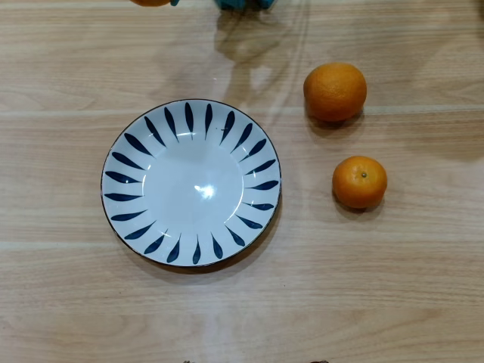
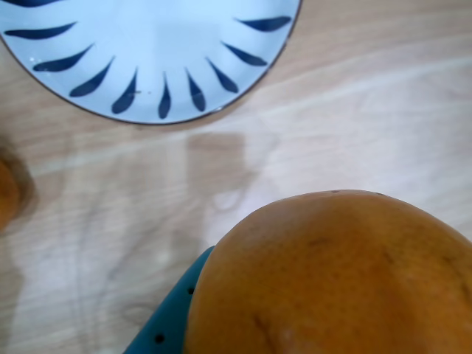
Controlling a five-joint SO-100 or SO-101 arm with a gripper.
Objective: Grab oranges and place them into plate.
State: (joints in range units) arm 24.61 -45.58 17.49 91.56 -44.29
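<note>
Carrying a held orange (image 2: pixel 332 276) toward the plate (image 2: pixel 66 44): seen large in the wrist view, filling the lower right, backed by a teal finger (image 2: pixel 173 324) of the tool (image 1: pixel 204 3). Judged clamped on that fruit, though only one finger shows and the grip itself stays hidden. In the overhead view, just a sliver of orange at the top edge, with teal parts beside it, well clear of the plate rim (image 1: pixel 113 151).

To do well: keep the fruit lifted above the bench (image 1: pixel 393 302) until over the white centre, not the blue-stroked rim. Lower near the bowl's middle before parting the fingers, since a round fruit dropped on the sloping wall would likely roll, and one dropped on the rim could tip out. Part the fingers slowly, then lift straight up.

Around: plate empty, glossy, with a glare spot mid-bowl. Right of it in the overhead view, a larger orange (image 1: pixel 335 91) farther up and a smaller orange with a stem dot (image 1: pixel 359 181) below it, both on the bench, apart from each other and from the plate. An orange edge at the wrist view's left border (image 2: pixel 6 195), probably one of those two; cannot tell which.

In the way: nothing between held fruit and plate. Waiting fruits well to the side of that path.
</note>
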